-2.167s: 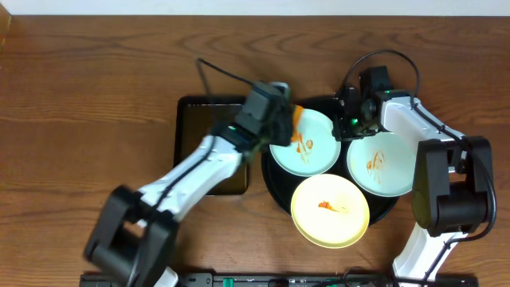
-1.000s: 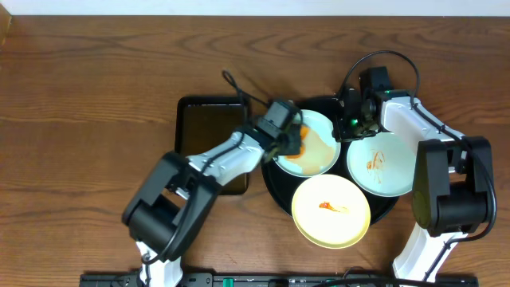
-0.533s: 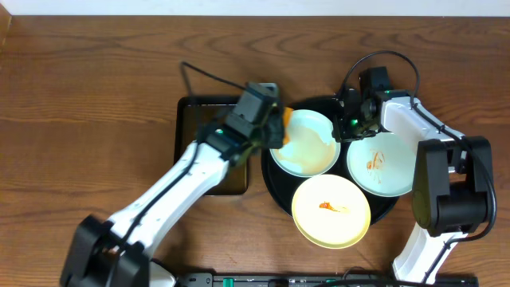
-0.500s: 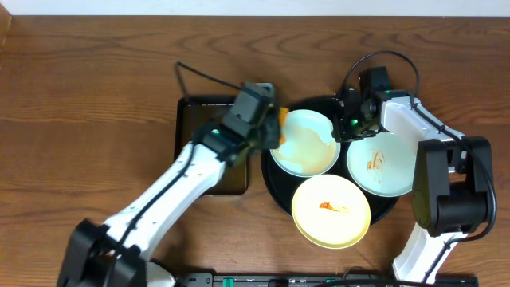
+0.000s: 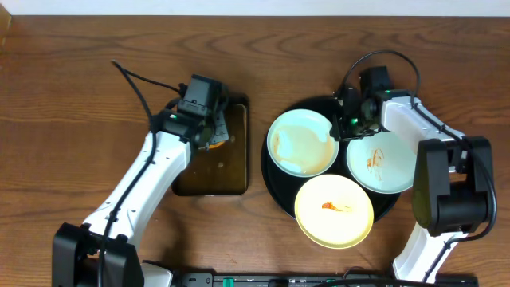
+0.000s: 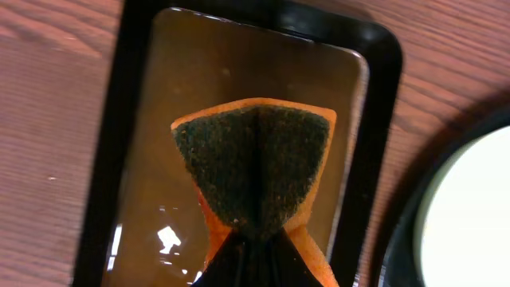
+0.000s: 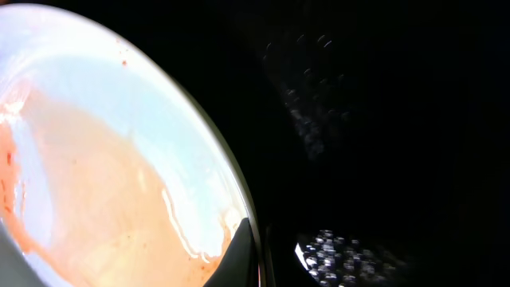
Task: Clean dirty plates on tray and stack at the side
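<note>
Brown wood-grain tabletop point(image 5: 80, 96), grain running side to side; its widest bare area lies left of and beyond the left gripper point(image 5: 211, 137). A pale strip point(image 5: 255, 6) borders the far edge, beyond the right gripper point(image 5: 344, 127). A dark rail point(image 5: 263, 280) lines the near edge. Lighting is even; shadows are soft.

- Brown wood-grain tabletop point(image 5: 80, 96) carries everything, pretty plain.
- Big round black tray point(image 5: 271, 185) sits right of centre.
- Smaller rectangular brown tray point(image 5: 215, 171) is just beside it on the left, not touching.
</note>
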### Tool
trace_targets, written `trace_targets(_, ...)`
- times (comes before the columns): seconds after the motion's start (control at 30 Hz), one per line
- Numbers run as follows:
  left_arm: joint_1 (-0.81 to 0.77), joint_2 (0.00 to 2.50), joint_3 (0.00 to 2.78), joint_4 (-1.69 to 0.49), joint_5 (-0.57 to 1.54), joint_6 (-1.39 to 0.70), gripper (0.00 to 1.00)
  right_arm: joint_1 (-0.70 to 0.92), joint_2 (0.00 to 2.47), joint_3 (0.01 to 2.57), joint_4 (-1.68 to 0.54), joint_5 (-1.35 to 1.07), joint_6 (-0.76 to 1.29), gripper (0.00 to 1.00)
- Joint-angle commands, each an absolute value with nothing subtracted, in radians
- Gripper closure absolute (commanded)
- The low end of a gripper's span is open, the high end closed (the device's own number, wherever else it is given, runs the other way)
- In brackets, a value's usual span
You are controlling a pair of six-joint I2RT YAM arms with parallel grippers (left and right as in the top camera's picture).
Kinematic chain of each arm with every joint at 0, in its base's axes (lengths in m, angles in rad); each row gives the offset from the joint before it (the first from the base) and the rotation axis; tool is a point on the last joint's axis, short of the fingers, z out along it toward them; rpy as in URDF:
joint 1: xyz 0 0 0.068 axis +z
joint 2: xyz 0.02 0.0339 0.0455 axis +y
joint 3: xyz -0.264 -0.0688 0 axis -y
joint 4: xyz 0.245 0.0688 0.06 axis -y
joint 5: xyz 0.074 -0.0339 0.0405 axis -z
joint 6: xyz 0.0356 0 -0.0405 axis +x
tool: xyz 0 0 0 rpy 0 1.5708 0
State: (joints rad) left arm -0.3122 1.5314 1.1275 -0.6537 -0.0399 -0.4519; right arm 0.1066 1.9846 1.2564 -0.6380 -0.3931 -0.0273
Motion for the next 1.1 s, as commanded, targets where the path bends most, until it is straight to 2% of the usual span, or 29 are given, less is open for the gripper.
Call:
trace_targets(0.0,-0.291,1.53,1.122,-0.659,-0.065,-0.442,0.92,0.089,1.913,1.295,-0.632,-0.421,-0.048,0.99)
trace_targets(0.33,-0.291,1.53,1.122,-0.659,-0.105,-0.438,0.88,0.105,1.738,1.295,-0.675,-0.1,-0.062,0.99)
trace_targets(0.53,-0.291,1.531,1.119,-0.658,-0.11,-0.438,0.89,0.171,1.622,1.295,-0.73,0.13,-0.062,0.99)
trace_targets(0.77,-0.291,1.532,1.115,-0.659,-0.11,-0.438,0.92,0.283,1.599,1.295,-0.869,0.263,-0.048,0.99)
trace_targets(0.87,-0.291,1.532,1.115,-0.658,-0.11,-0.438,0.92,0.347,1.599,1.295,-0.867,0.376,-0.039,0.99)
trace_targets(1.07,-0.291,1.532,1.115,-0.659,-0.11,-0.438,0.92,0.351,1.599,1.295,-0.801,0.388,-0.013,0.99)
